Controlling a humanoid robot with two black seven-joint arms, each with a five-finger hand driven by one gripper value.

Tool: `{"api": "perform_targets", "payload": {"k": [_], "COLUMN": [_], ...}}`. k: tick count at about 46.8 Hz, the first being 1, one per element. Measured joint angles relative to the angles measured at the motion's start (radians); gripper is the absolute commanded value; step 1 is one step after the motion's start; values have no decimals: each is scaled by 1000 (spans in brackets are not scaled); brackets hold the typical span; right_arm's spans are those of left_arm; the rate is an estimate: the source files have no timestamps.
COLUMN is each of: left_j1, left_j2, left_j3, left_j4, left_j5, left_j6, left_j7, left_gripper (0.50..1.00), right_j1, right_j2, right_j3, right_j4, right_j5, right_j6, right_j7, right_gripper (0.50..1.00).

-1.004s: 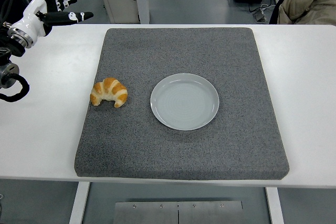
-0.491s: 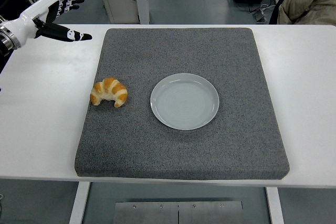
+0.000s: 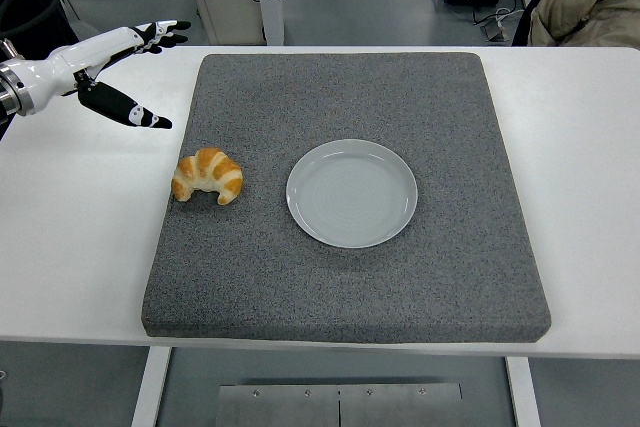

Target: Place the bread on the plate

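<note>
Lower and nearer now, our left hand (image 3: 110, 72) hangs open-fingered and empty over the table's left side, short of the bread (image 3: 208, 176) lying on the grey mat (image 3: 440, 287) just left of the bare plate (image 3: 352, 193), so everything remains undone.

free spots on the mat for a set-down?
The grey felt mat is bare right of the round pale plate, and along its far and near strips. Tightest: between plate and golden croissant, near the open left hand.
</note>
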Motion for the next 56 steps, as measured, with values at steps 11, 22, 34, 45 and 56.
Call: {"api": "perform_targets", "payload": {"k": [11,22,34,45,56], "left_j1": [-4,-8,4,5,7], "left_j2": [-24,-88,-98,-118,-159], "left_j3": [74,140,146,192,229], "left_j4": [-2,-2,3,14,59], "left_j5": [54,148,176,241,243], "left_j6": [56,159,176,199,244], "left_j7": [13,13,15,19,19], "left_gripper": [965,965,965,965,965], "right_j1": [-1,0,0,0,0], "right_j2": [0,0,0,0,0], "right_j3": [0,0,0,0,0], "right_j4": [0,0,0,0,0], "right_j5": [0,0,0,0,0], "right_j6": [0,0,0,0,0], "right_j7": [0,0,0,0,0], "right_gripper": [1000,1000,1000,1000,1000]}}
